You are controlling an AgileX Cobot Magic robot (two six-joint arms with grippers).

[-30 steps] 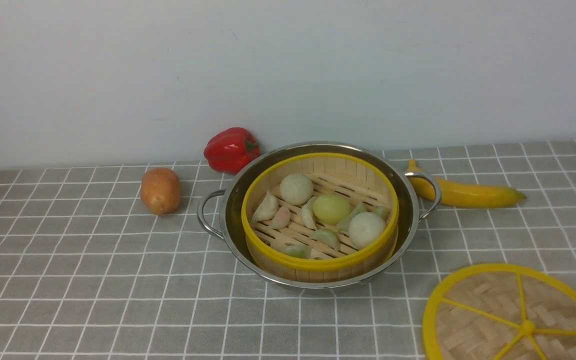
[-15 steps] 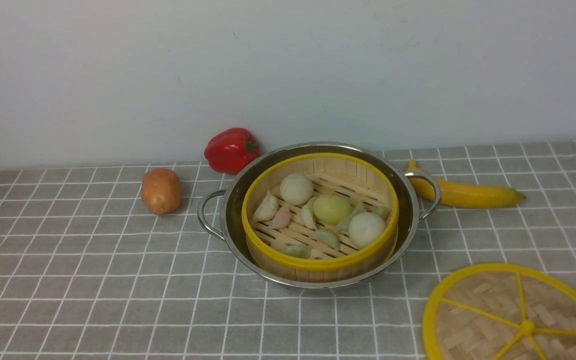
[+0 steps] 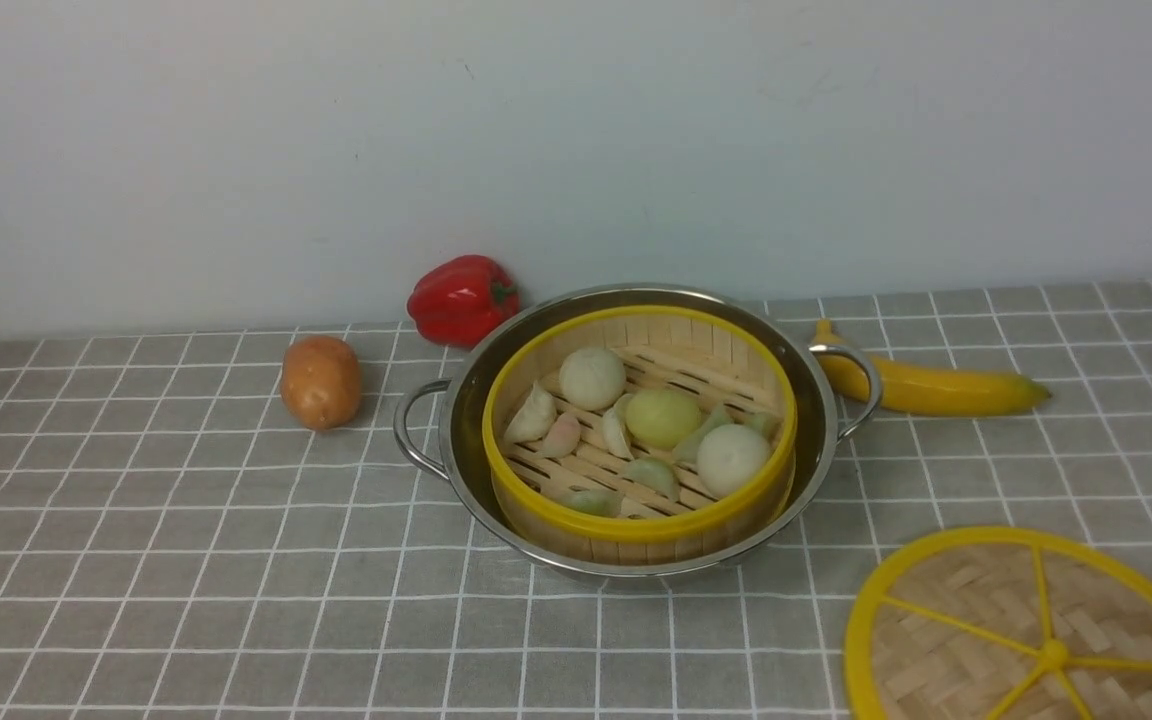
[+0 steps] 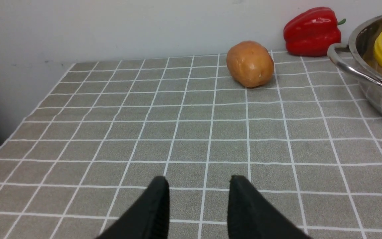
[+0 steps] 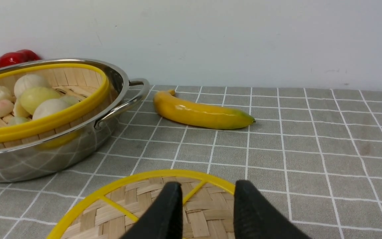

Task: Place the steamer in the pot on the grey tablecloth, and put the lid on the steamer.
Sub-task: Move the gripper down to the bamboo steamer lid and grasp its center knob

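The bamboo steamer (image 3: 639, 528) with its yellow rim sits inside the steel pot (image 3: 471, 470) on the grey tablecloth (image 3: 186, 560), holding pale buns and green dumplings. The flat woven lid (image 3: 976, 640) lies on the cloth at the front right. Neither arm shows in the front view. My left gripper (image 4: 199, 181) hangs open over bare cloth, well short of the pot (image 4: 376, 96). Short of the lid's far rim, my right gripper (image 5: 207, 184) is open with nothing between its fingers; the steamer (image 5: 45, 122) stands off to one side.
A red pepper (image 3: 463, 298) stands against the wall behind the pot. A potato (image 3: 321, 381) lies left of the pot and a banana (image 3: 936, 387) right of it. The cloth's left edge (image 4: 18, 122) drops off near the wall.
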